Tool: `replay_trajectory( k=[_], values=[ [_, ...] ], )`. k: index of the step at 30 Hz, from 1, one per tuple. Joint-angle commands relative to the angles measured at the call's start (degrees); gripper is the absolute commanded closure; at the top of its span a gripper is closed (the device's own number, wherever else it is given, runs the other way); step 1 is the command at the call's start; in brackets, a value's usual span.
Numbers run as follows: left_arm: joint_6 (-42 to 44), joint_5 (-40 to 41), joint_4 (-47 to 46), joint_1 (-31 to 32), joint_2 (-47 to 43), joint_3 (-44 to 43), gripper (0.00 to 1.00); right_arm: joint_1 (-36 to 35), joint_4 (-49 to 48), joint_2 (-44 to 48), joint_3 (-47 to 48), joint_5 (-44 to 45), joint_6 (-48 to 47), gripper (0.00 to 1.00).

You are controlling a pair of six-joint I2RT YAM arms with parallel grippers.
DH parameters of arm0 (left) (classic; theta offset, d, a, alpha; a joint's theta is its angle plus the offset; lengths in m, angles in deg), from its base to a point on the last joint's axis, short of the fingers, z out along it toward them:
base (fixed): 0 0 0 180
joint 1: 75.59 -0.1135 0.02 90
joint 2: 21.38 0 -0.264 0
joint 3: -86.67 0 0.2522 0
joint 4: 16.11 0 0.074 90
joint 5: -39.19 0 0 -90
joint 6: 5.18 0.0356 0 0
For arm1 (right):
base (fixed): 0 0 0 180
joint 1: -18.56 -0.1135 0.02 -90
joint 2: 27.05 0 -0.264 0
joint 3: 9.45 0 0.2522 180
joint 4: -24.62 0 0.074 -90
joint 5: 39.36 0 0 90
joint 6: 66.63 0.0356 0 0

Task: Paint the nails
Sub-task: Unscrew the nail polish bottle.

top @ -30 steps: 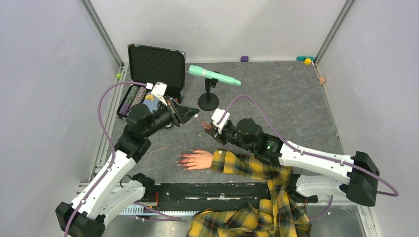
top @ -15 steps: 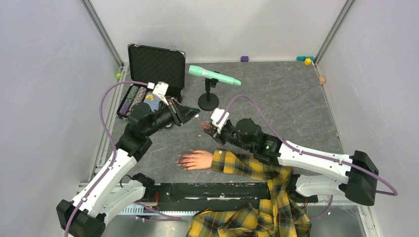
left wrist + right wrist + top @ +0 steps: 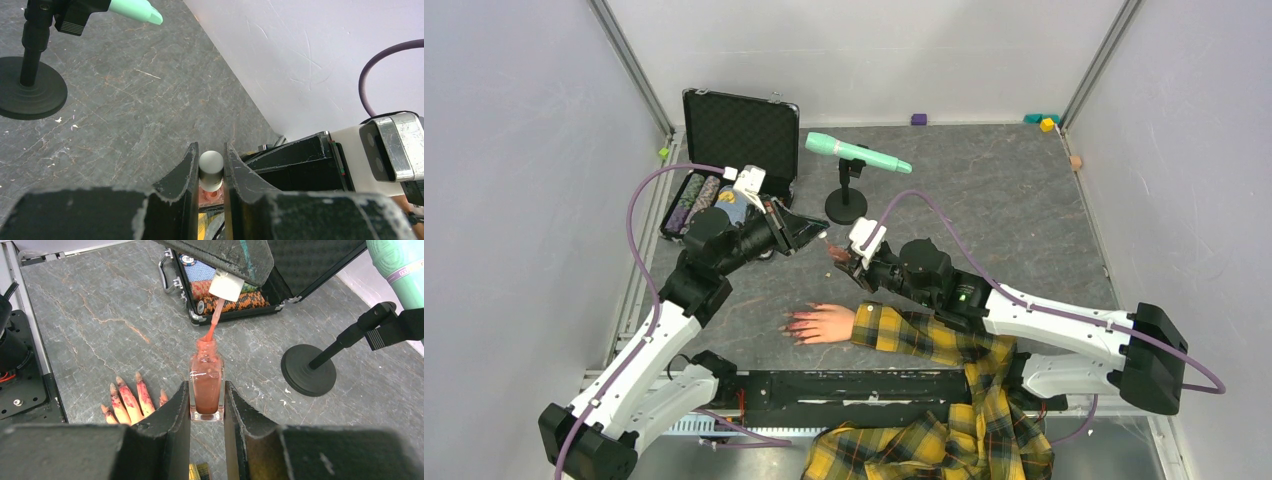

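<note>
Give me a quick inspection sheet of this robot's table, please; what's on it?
Surface: grey stone-look table.
Job's things: mannequin hand lying flat, nails smeared red; polish bottle open, brush at its neck.
Clutter: open black case of poker chips; mint microphone on stand; small blocks at far edge.
Grippers: left gripper shut on white cap; right gripper shut on polish bottle.
Cables: purple cable looping from each wrist.
Surroundings: pale walls; plaid sleeve draped over near edge.
</note>
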State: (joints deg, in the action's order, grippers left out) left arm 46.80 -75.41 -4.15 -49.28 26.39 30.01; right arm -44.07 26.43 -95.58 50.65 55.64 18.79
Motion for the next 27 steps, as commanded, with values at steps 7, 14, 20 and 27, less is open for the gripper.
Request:
replay_trajectory(
  k=[7, 14, 20, 27],
  values=[
    [0.3, -1.5, -2.0, -0.4, 0.0, -1.2, 0.98, -0.3, -3.1, 0.0, 2.9, 1.0, 0.5, 1.00],
    [0.1, -2.0, -2.3, -0.3, 0.2, -1.1, 0.98, -0.3, -3.3, -0.5, 3.1, 1.6, 1.0, 1.00],
    [-0.1, -2.2, -2.5, -0.3, 0.2, -1.0, 0.98, -0.3, -2.9, -1.4, 3.9, 1.5, 1.2, 1.00],
    [-0.1, -2.3, -2.6, -0.2, 0.1, -1.0, 0.98, -0.3, -2.7, -2.0, 4.3, 1.8, 1.4, 1.00]
  ],
)
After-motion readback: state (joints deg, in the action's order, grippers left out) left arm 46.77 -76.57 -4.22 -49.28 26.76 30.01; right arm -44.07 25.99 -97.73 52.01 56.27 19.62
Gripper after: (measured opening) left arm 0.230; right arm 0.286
